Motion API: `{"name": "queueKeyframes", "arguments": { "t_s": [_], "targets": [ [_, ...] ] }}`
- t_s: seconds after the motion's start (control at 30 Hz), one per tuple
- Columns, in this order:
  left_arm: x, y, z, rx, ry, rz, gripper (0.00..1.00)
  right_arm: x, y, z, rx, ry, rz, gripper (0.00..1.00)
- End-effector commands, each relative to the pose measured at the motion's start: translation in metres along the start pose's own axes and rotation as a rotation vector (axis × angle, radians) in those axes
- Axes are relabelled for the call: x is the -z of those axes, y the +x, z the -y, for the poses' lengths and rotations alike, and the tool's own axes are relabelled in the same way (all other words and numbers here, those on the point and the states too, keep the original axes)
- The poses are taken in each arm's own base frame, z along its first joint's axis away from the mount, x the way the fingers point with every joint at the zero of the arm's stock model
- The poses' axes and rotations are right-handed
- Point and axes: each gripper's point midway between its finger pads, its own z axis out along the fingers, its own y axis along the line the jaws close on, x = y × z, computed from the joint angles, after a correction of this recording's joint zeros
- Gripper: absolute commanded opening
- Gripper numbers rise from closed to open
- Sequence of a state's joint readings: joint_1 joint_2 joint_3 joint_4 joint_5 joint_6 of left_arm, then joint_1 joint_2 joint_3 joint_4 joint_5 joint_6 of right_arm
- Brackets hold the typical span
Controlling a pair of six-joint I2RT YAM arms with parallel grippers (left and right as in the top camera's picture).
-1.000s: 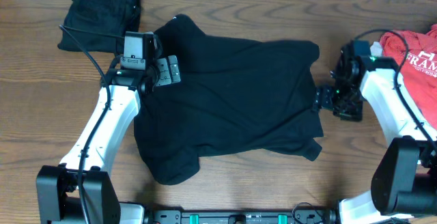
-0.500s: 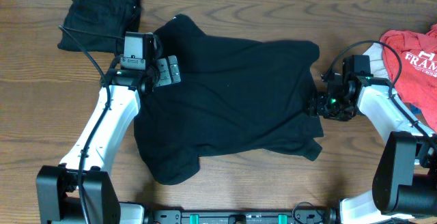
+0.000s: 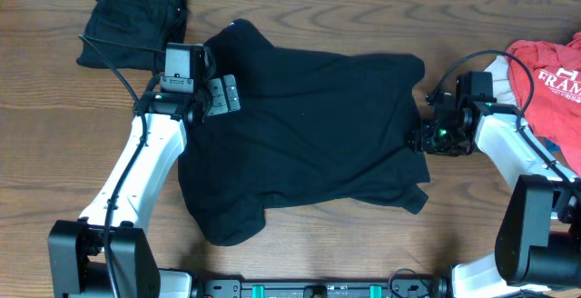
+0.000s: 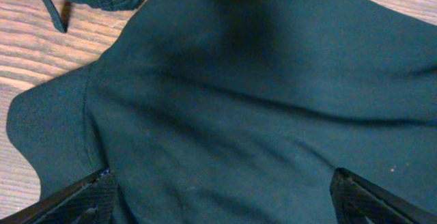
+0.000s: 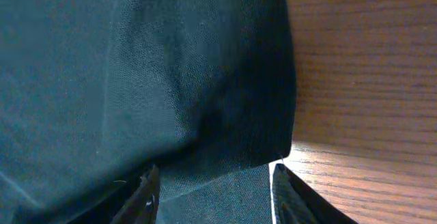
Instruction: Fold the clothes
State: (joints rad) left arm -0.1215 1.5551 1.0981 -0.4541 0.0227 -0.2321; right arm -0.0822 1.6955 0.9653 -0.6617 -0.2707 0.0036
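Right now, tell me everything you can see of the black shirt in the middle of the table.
The black shirt is soft, matte fabric, lying spread but wrinkled on the wooden table, no print showing, its lower left corner bunched. The right gripper straddles its right edge; the left gripper hangs open over its upper left part.

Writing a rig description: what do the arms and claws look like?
The left arm and right arm have white links, black joints and loose black cables. The left claw is black and grey; the right claw is black, with a small green light.
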Motion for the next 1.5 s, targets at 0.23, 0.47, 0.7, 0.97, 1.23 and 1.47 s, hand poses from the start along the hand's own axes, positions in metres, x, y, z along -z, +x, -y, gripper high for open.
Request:
{"name": "queueKeyframes", "arguments": {
  "t_s": [0.23, 0.47, 0.7, 0.97, 1.23, 1.47],
  "targets": [
    [-0.004, 0.006, -0.002, -0.001, -0.011, -0.024, 1.00, -0.003, -0.013, 0.011, 0.031, 0.053, 0.060, 0.58],
    [-0.004, 0.006, -0.002, -0.001, -0.011, -0.024, 1.00, -0.004, -0.025, -0.004, 0.048, -0.034, 0.108, 0.56],
    [-0.004, 0.007, -0.002, -0.001, -0.012, -0.028, 1.00, -0.014, -0.023, -0.004, 0.041, -0.053, 0.085, 0.56],
    [-0.004, 0.007, -0.002, -0.001, -0.013, -0.028, 1.00, -0.021, -0.016, 0.015, 0.028, 0.047, 0.050, 0.56],
    [-0.004, 0.007, -0.002, -0.001, -0.012, -0.027, 1.00, -0.020, -0.015, 0.017, 0.024, 0.059, 0.038, 0.57],
    [-0.004, 0.007, -0.002, -0.001, -0.012, -0.027, 1.00, -0.019, 0.003, 0.016, 0.005, 0.054, -0.039, 0.59]
  ]
}}
